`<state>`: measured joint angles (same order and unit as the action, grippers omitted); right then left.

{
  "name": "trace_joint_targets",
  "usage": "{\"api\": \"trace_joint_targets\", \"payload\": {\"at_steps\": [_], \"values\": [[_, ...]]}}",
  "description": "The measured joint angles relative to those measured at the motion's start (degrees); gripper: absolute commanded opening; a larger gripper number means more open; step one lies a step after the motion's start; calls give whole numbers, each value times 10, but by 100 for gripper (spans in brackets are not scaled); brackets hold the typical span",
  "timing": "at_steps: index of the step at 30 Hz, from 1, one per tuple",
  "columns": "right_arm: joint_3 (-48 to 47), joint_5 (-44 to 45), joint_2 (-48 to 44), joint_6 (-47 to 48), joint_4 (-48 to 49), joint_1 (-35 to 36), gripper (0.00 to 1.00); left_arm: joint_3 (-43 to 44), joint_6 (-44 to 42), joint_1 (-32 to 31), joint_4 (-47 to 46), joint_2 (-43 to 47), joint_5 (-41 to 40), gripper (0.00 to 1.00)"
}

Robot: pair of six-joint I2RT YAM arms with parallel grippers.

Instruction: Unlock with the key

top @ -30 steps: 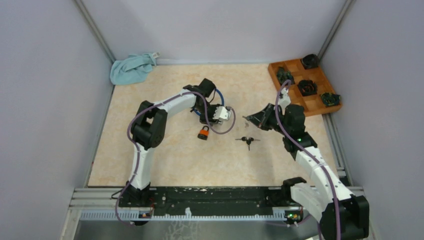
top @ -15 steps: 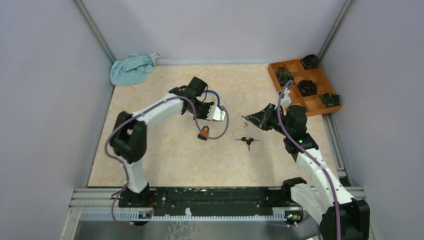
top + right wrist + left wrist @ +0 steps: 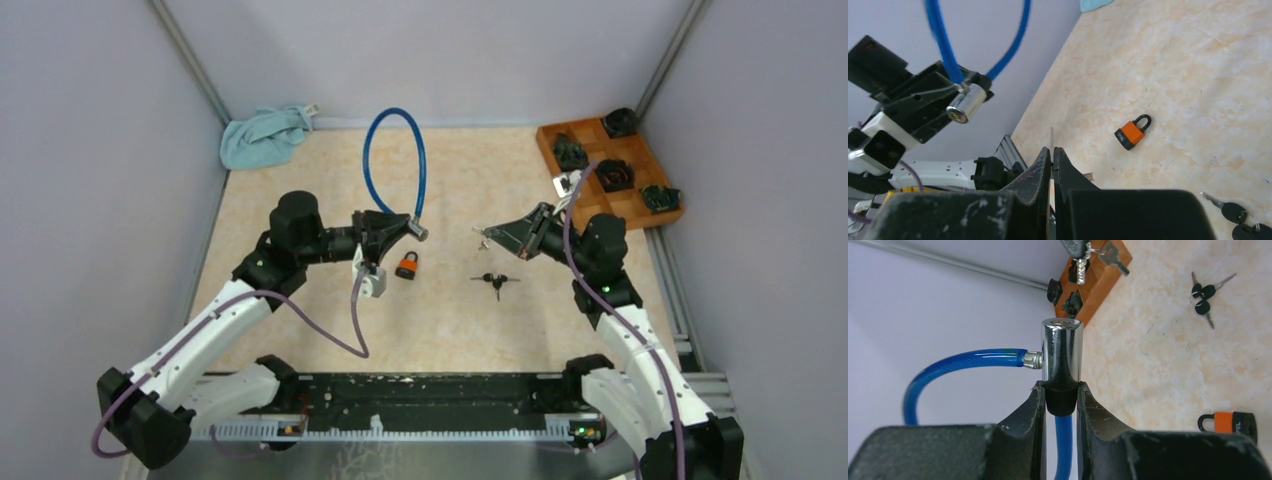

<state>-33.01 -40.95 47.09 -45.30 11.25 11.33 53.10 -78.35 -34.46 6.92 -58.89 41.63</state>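
Observation:
My left gripper [image 3: 397, 228] is shut on the black collar of a blue cable lock, holding it above the table. Its chrome cylinder [image 3: 1062, 347] sticks out past the fingertips, keyhole end facing my right gripper, and the blue loop [image 3: 393, 150] arches toward the back wall. My right gripper [image 3: 502, 237] is shut on a thin silver key [image 3: 1051, 137], blade pointing at the cylinder [image 3: 968, 104] with a clear gap between them. In the left wrist view the gripper [image 3: 1061, 390] clamps just under the cylinder. In the right wrist view the fingers [image 3: 1052, 152] pinch the key edge-on.
An orange padlock [image 3: 407, 265] lies on the table below the cylinder. A bunch of black-headed keys [image 3: 495, 281] lies to its right. A wooden compartment tray [image 3: 640, 215] with dark parts stands at the back right. A teal cloth [image 3: 265, 137] lies in the back left corner.
My left arm has swung back and lifted the cable lock off the table, so the loop now stands up. My right gripper with the key has shifted slightly up and left.

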Motion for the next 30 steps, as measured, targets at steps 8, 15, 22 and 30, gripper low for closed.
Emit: {"api": "trace_joint_targets", "payload": {"at_steps": [8, 15, 22, 30], "values": [[0, -50, -28, -16, 41, 0, 0, -61, 5, -1, -59, 61, 73, 0], [0, -82, -27, -45, 100, 0, 0, -62, 3, -2, -96, 80, 97, 0], [-1, -84, -27, -50, 139, 25, 0, -73, 3, -2, -110, 78, 96, 0], [-35, -64, -9, -10, 115, 92, 0, -73, 8, -2, -111, 78, 88, 0]]}}
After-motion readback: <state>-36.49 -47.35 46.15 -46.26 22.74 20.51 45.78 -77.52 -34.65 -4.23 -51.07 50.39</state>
